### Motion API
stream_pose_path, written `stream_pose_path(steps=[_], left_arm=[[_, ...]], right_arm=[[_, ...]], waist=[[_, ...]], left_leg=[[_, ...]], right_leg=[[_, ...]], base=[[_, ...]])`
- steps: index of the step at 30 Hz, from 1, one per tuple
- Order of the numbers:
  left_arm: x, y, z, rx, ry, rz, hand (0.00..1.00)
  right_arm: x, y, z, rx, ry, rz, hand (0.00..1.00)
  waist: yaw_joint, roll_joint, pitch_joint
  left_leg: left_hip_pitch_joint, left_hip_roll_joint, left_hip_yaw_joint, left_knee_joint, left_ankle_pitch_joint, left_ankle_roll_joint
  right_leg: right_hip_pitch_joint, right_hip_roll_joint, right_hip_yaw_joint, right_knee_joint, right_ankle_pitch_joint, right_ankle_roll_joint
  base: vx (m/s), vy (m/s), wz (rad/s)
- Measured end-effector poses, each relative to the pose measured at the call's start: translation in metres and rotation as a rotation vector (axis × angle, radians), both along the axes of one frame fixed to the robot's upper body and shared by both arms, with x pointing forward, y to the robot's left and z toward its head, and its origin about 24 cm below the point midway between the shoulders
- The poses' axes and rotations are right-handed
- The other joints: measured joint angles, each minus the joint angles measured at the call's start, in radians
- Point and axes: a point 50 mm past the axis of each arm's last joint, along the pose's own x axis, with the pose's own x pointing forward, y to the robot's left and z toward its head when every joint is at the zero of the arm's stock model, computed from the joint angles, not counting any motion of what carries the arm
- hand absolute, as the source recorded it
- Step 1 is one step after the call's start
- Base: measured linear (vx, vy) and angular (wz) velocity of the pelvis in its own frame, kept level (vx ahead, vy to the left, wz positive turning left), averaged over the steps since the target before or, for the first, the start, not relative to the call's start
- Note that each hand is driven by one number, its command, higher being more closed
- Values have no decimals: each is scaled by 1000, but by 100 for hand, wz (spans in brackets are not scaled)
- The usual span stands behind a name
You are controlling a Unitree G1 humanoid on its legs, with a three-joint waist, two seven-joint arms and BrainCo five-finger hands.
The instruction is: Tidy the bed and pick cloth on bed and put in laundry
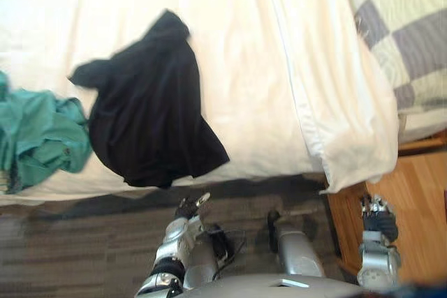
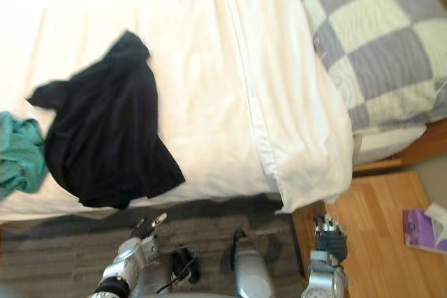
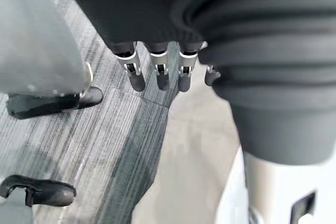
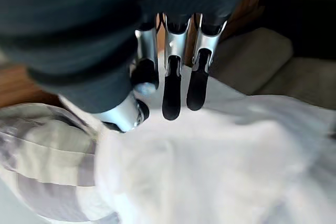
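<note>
Two cloths on bed (black cloth, teal cloth), left hand, right hand, fingers straight

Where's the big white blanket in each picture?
Left eye view: the white rumpled duvet lies across the middle.
Right eye view: same, left of the grey-checked pillow.
Left wrist view: probably the pale surface beside the striped grey carpet.
Right wrist view: white folds beside that pillow.
Shared landmark: the pillow.
</note>
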Motion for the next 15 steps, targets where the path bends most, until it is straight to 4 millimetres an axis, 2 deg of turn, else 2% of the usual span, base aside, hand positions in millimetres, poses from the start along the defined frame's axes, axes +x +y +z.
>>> stream_pose_path(steps=[3,6,8,11,15], left_arm=[[-24,3,-9,29,83,-49,0],[-44,5,-16,38,156,-67,0],[-59,6,-20,56,206,-93,0],[-60,8,-21,88,218,-140,0],[-62,8,-21,121,198,-197,0]], right_arm=[[-30,12,-21,-2,191,56,0],[-43,24,-32,-47,321,215,0],[-51,39,-41,-80,418,417,0],[-59,52,-49,-96,508,581,0],[-61,50,-54,-110,584,683,0]], waist=[[2,-1,-57],[18,1,-74],[21,-1,-87],[19,-7,-92],[21,-7,-89]], left_leg=[[62,-33,4,-82,31,-9],[137,-50,14,-146,55,-28],[175,-62,0,-201,79,-34],[185,-81,-36,-260,122,-38],[236,-101,-69,-341,169,-37]], right_leg=[[69,-25,-41,-54,9,14],[127,-30,-63,-74,18,21],[146,-32,-101,-71,18,21],[162,-40,-139,-87,18,20],[238,-35,-181,-180,41,8]], base=[[164,27,31],[97,4,2],[35,-31,14],[17,-46,36],[-27,-29,25]])
